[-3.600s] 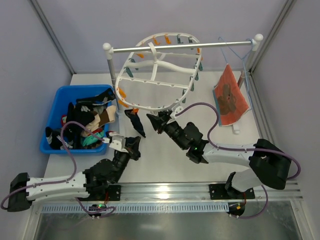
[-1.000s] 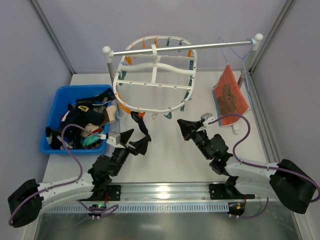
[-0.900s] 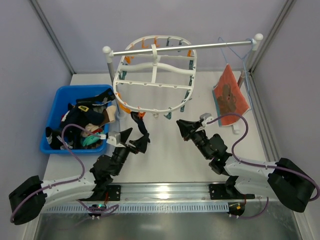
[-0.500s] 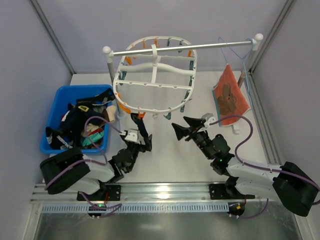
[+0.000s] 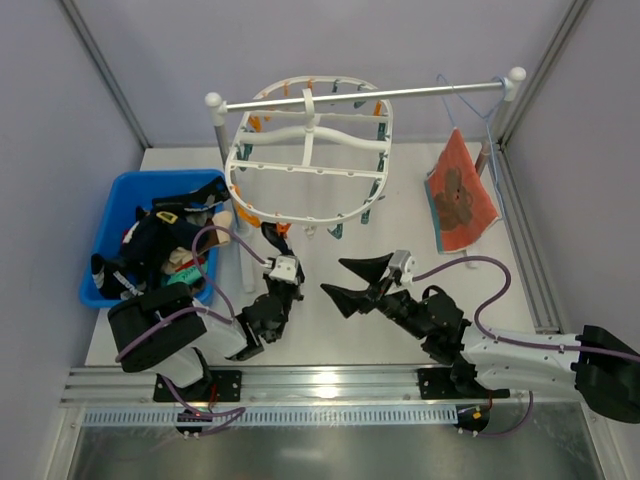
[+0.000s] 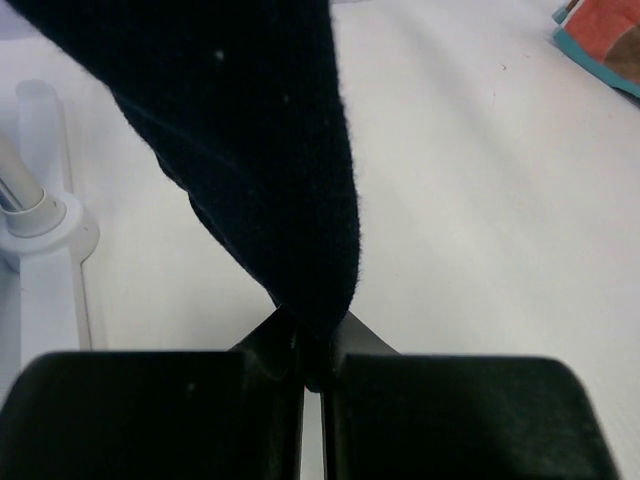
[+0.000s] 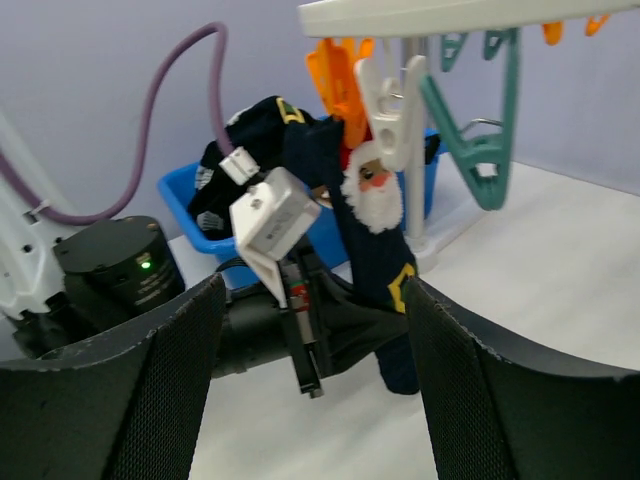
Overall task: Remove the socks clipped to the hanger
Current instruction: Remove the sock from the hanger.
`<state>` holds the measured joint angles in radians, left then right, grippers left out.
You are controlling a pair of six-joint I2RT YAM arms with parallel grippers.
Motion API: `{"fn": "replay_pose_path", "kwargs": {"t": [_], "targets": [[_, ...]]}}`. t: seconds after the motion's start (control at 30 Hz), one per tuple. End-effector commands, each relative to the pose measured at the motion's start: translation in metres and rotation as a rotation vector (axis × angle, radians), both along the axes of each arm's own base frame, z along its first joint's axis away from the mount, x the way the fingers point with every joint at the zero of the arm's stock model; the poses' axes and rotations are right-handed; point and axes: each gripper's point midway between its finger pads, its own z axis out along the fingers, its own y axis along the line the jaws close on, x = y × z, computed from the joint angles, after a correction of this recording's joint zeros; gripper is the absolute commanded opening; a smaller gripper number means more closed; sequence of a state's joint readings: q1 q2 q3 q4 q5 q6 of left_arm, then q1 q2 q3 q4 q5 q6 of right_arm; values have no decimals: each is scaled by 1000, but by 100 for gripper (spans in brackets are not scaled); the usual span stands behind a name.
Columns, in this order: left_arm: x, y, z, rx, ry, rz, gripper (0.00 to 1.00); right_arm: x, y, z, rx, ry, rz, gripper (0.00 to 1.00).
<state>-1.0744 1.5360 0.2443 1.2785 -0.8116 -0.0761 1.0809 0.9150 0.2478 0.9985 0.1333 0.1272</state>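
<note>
White table (image 5: 330, 335) and pale walls frame the scene, with the hanger (image 5: 310, 130) suspended from a metal rail (image 5: 430, 91) at the back. Almost every clip on it looks bare. A blue bin (image 5: 118, 195) on the left holds a heap of other socks (image 5: 160, 240). One dark sock (image 7: 385, 260) with a Santa figure hangs at the hanger's near-left rim, beneath a white peg (image 7: 385, 95) and an orange clip (image 7: 335, 75); which of the two bites it cannot be told. The left gripper (image 6: 312, 360) is pressed together on the sock's lower end, the fabric rising straight out from between its fingers. The right gripper (image 5: 333, 277) is spread wide and empty, just beside the sock and pointing at it, touching nothing. The step in hand appears to be freeing this last sock. The next move probably calls for the right gripper to reach the clip and squeeze it open while the left holds the sock. The left arm could then pull the sock away from the rim, though the hanger swings freely and may follow the tug. After that, the sock would go to the bin.
</note>
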Motion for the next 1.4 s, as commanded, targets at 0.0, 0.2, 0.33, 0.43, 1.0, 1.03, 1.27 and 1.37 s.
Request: {"fn": "replay_pose_path", "kwargs": {"t": [0.0, 0.2, 0.33, 0.43, 1.0, 1.03, 1.27, 1.37], "targets": [[3, 3, 57, -224, -135, 55, 0, -19, 16, 36, 45, -69, 70, 73], [2, -2, 49, -239, -115, 37, 0, -37, 71, 53, 1, -65, 160, 73], [0, 1, 49, -241, -113, 38, 0, -28, 99, 74, 25, -37, 140, 73], [-3, 2, 49, -244, -114, 19, 0, -15, 115, 80, 35, -6, 94, 73], [-18, -7, 47, -209, -123, -122, 0, 35, 112, 59, 2, 141, -288, 73], [-18, -7, 46, -207, -123, -123, 0, 38, 108, 57, -1, 148, -325, 73], [-21, -10, 46, -211, -121, -156, 0, 62, 99, 52, -55, 201, -532, 72], [-23, -10, 47, -214, -122, -165, 0, 68, 96, 51, -69, 195, -596, 73]]}}
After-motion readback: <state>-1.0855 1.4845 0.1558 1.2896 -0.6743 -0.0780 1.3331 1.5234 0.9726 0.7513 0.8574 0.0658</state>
